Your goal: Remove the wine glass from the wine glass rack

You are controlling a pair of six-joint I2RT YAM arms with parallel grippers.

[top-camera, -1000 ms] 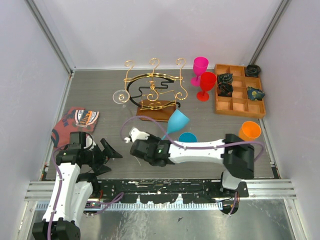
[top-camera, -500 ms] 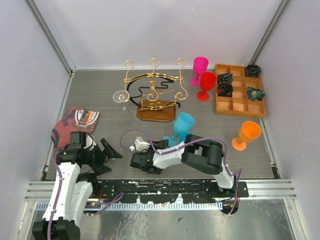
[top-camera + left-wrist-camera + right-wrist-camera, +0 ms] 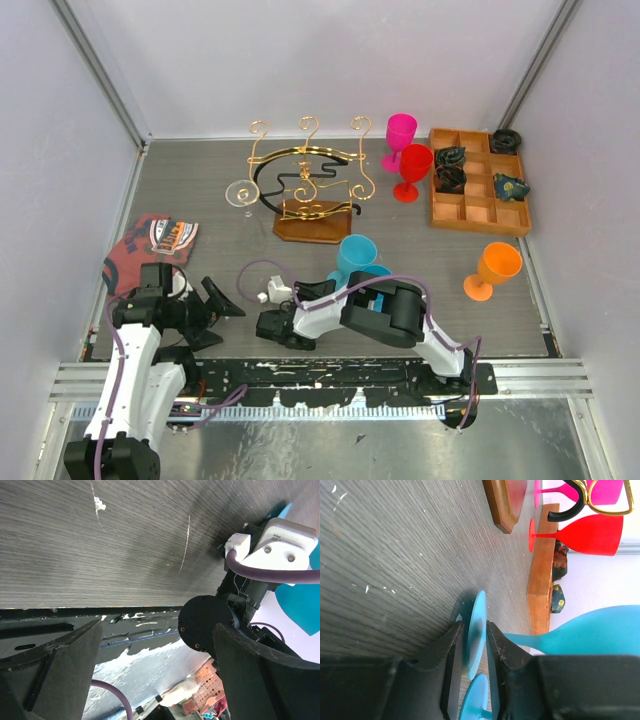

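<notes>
The gold wire wine glass rack point(image 3: 305, 165) stands on its brown base at the back, and a clear wine glass point(image 3: 238, 193) hangs from its left arm. A blue wine glass point(image 3: 354, 254) stands upright on the table in front of the rack. In the right wrist view its round foot point(image 3: 476, 630) sits between the fingers of my right gripper point(image 3: 472, 645), whose jaws stand a sliver apart from it. My left gripper point(image 3: 215, 305) rests wide open and empty near the front left; in its own view point(image 3: 157, 645) nothing lies between the fingers.
A second blue glass point(image 3: 380, 271) stands just right of the first. Pink point(image 3: 400, 135) and red point(image 3: 412, 170) glasses stand by the orange compartment tray point(image 3: 480, 215). An orange glass point(image 3: 493, 268) is at the right, a red cloth point(image 3: 150, 245) at the left.
The right arm folded back toward its base and brought the tilted blue glass down to stand upright. Its jaws, shut on the foot before, have eased apart. The left arm stayed still.
</notes>
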